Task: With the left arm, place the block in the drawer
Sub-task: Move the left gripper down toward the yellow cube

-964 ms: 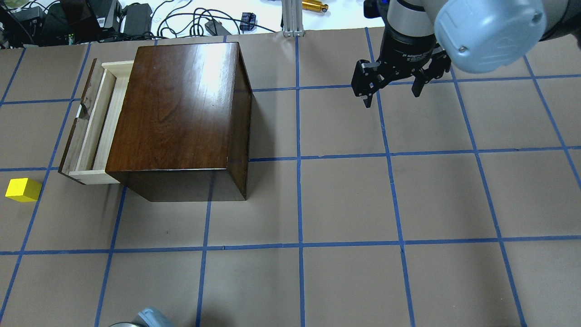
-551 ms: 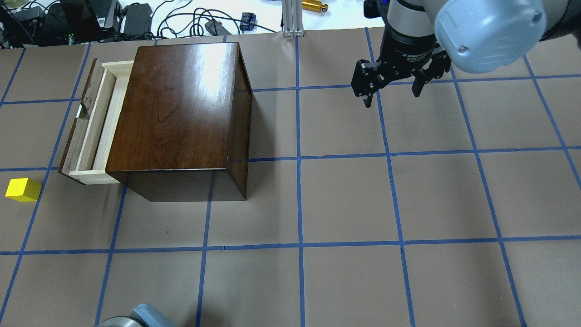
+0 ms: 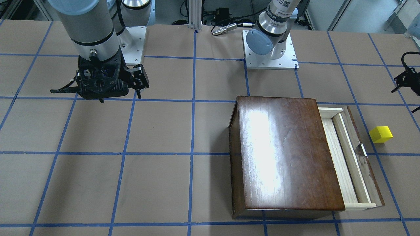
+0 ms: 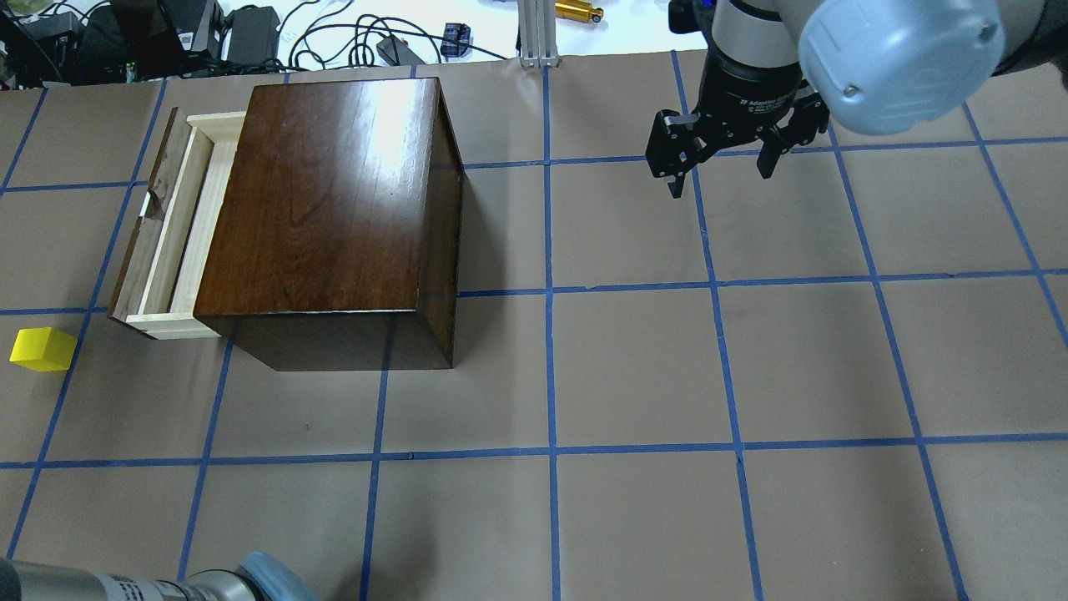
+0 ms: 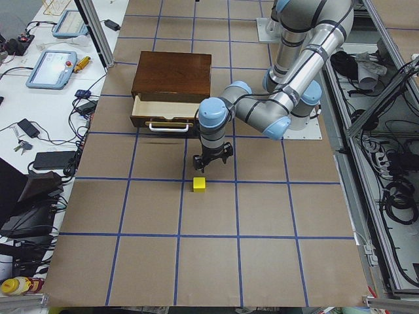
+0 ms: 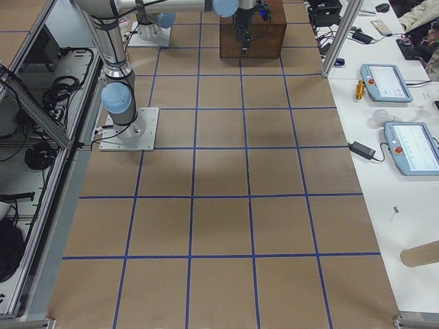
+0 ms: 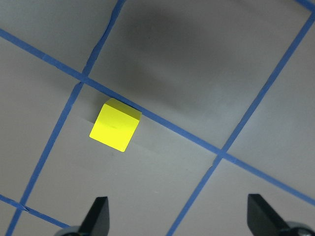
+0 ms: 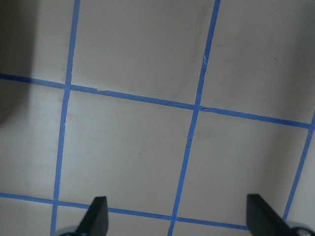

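The yellow block (image 4: 37,349) lies on the table, just in front of the open drawer (image 4: 171,225) of the dark wooden box (image 4: 334,200). The drawer is pulled out to the left and looks empty. My left gripper (image 7: 179,221) is open and hovers above the table; the block (image 7: 115,125) lies ahead of its fingertips (image 7: 98,219) and apart from them. It shows at the front-facing view's right edge (image 3: 407,80), beyond the block (image 3: 380,134). My right gripper (image 4: 722,171) is open and empty, far right of the box.
Cables, power bricks and an aluminium post (image 4: 538,33) lie beyond the table's far edge. The left arm's shoulder (image 4: 250,584) shows at the overhead view's bottom left. Both arm bases (image 3: 269,59) stand on the robot's side of the table.
The left arm's upper arm has come further into the overhead view at the bottom left. The block, drawer and right gripper have not moved.
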